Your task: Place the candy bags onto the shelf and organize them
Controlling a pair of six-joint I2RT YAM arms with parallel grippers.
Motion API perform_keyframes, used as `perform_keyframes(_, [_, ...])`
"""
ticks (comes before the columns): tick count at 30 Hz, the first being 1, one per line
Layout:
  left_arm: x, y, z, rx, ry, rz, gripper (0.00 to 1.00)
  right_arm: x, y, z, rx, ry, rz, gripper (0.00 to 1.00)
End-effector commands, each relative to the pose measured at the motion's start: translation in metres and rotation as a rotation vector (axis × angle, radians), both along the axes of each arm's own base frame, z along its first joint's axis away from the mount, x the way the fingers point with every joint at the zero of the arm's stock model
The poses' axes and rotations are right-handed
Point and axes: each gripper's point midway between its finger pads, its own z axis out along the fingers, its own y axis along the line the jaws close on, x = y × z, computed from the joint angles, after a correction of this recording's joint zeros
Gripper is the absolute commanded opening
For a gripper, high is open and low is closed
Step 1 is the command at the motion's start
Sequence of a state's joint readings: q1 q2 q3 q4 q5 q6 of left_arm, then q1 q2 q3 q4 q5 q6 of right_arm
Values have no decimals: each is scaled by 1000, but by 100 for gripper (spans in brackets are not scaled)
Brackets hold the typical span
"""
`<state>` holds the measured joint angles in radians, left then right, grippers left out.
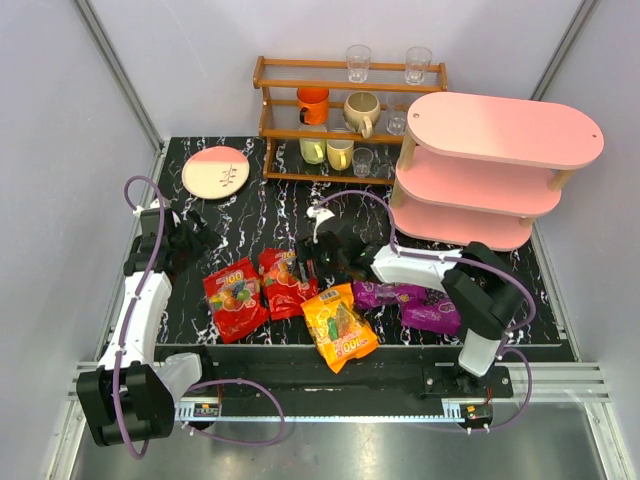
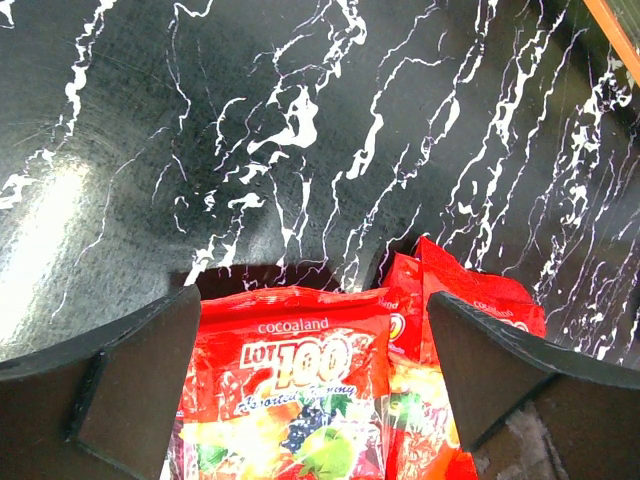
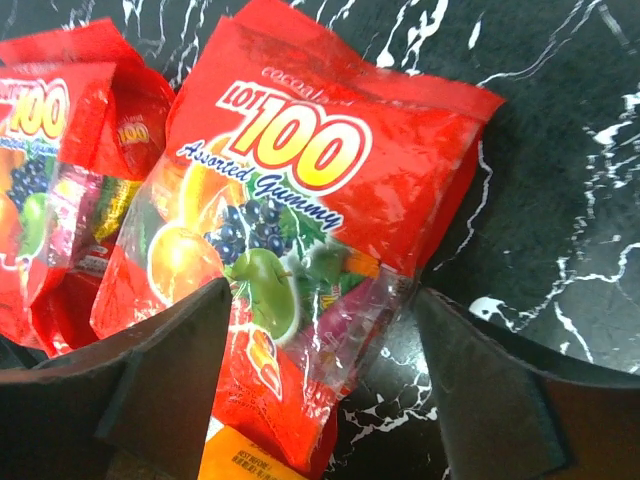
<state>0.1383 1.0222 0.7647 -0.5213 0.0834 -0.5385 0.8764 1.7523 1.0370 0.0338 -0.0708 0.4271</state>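
Five candy bags lie on the black marble table near the front edge: two red [image 1: 235, 298] [image 1: 285, 282], one orange [image 1: 340, 325] and two purple [image 1: 375, 293] [image 1: 432, 308]. The pink three-tier shelf [image 1: 480, 170] stands at the back right with bare boards. My left gripper [image 1: 200, 240] is open just behind the left red bag [image 2: 290, 390], its fingers [image 2: 140, 370] on either side of the bag's top edge. My right gripper [image 1: 315, 262] is open above the right red bag [image 3: 300, 180], with a corner of the orange bag [image 3: 240, 460] below it.
A brown wooden rack [image 1: 345, 120] of cups and glasses stands at the back centre. A pink and cream plate [image 1: 216, 172] lies at the back left. Grey walls close in both sides.
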Motion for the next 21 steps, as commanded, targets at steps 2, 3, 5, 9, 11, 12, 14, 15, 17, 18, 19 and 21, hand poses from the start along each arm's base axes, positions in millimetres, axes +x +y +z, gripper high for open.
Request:
perform_keyframes(2, [13, -5, 18, -36, -73, -42, 99, -17, 20, -8, -24, 62, 51, 70])
perform_keyframes(3, [13, -5, 17, -42, -72, -42, 99, -18, 20, -9, -26, 69, 51, 62])
perform_keyframes(5, [14, -4, 16, -55, -71, -41, 99, -19, 20, -5, -21, 64, 60, 39])
perform_keyframes(9, [13, -4, 14, -62, -69, -40, 99, -19, 20, 11, -11, 31, 83, 5])
perform_keyframes(11, [13, -3, 14, -61, -69, -38, 99, -18, 24, 31, 8, -9, 120, 0])
perform_keyframes(12, [13, -3, 15, -60, -71, -40, 99, -19, 23, 36, 3, -18, 132, 0])
perform_keyframes(14, [13, -2, 15, -60, -73, -38, 99, -15, 24, 62, 19, -86, 163, 0])
perform_keyframes(15, [14, -3, 17, -60, -76, -39, 99, -15, 22, 70, 15, -104, 172, 0])
perform_keyframes(17, [14, -2, 16, -61, -74, -39, 99, -10, 20, 97, 24, -185, 189, 0])
perform_keyframes(18, [13, -2, 15, -62, -71, -37, 99, -10, 17, 104, 16, -203, 197, 0])
perform_keyframes(19, [13, -3, 15, -64, -70, -41, 99, -9, 18, 115, 22, -228, 204, 0])
perform_keyframes(21, [13, -2, 15, -64, -70, -38, 99, -9, 12, 134, 18, -278, 224, 0])
